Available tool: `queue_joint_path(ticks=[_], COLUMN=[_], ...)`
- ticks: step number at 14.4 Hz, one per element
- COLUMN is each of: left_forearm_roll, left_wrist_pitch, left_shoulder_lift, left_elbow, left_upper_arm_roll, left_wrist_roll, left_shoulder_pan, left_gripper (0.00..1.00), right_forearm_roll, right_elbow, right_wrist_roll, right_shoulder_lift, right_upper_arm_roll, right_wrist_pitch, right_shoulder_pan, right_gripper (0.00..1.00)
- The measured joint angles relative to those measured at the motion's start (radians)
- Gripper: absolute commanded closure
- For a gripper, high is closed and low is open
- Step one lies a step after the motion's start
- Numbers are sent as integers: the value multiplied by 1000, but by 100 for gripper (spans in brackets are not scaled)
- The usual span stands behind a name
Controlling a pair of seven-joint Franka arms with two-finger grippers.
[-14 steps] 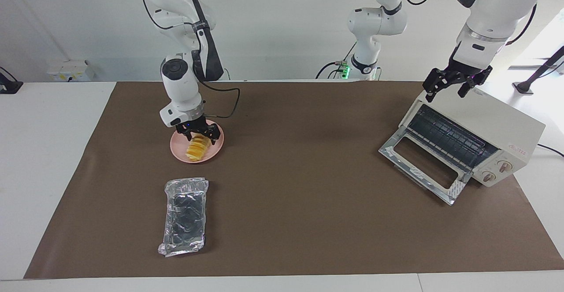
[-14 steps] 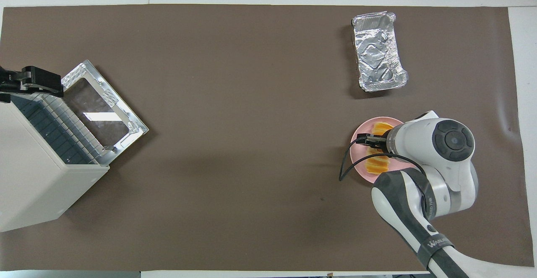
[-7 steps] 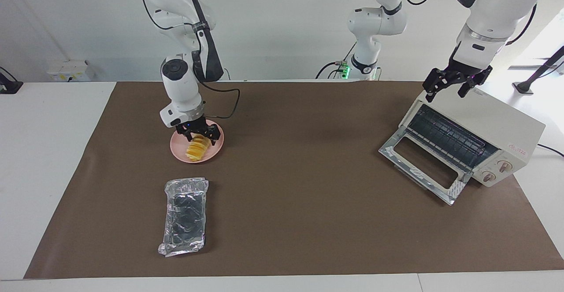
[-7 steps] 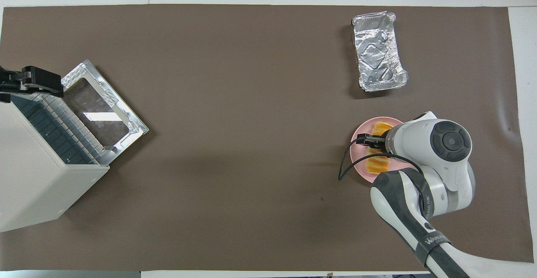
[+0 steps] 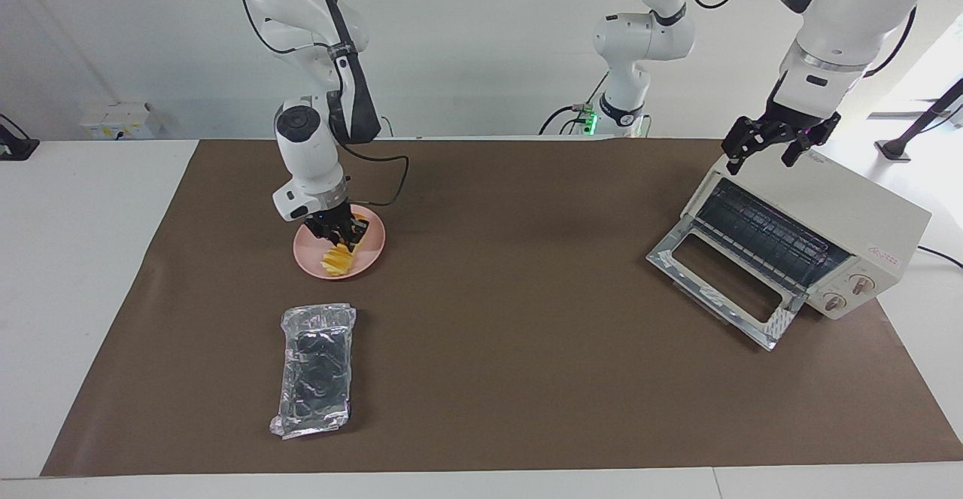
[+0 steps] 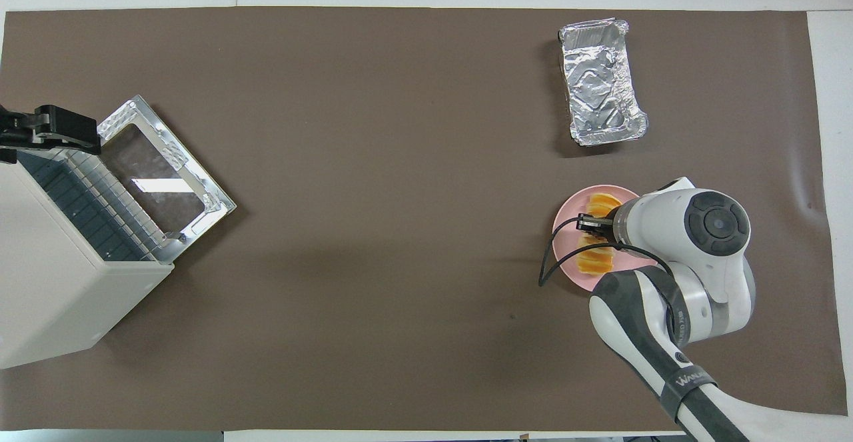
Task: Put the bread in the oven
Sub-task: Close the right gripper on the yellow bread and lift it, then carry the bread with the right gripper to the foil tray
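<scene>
The bread (image 5: 336, 260), a short row of yellow-orange slices, lies on a round pink plate (image 5: 374, 246) toward the right arm's end of the table. My right gripper (image 5: 340, 237) is down on the plate, its fingers shut on the middle of the bread (image 6: 595, 263). The arm's wrist hides part of the loaf from above. The cream-white oven (image 5: 827, 202) stands at the left arm's end with its glass door (image 5: 721, 288) dropped open and the wire rack showing. My left gripper (image 5: 779, 145) hangs open over the oven's top and waits.
A crinkled silver foil tray (image 5: 316, 369) lies farther from the robots than the plate (image 6: 565, 230), about a hand's length away. A brown mat (image 5: 527, 318) covers the table. The open oven door (image 6: 160, 182) juts onto the mat in front of the oven (image 6: 46, 282).
The right gripper's fingers have drawn together on the bread. The plate has shifted a little with it. The left arm has not moved.
</scene>
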Motion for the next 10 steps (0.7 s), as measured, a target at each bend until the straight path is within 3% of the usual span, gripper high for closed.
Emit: queue_joint_path(ticks=[6,10], left_forearm_roll=[0,0], left_wrist_pitch=[0,0], left_shoulder_lift=[0,0], left_elbow=[0,0], left_upper_arm_roll=[0,0], left_wrist_roll=[0,0], left_shoulder_pan=[0,0], left_gripper=[0,0], right_forearm_roll=[0,0], right_elbow=[16,168], right_wrist_roll=[0,-21], right_shoulder_lift=[0,2], right_upper_arm_roll=[2,2], right_wrist_pitch=[-28,-239], right_shoulder_pan=[0,-1], right_gripper=[100,100])
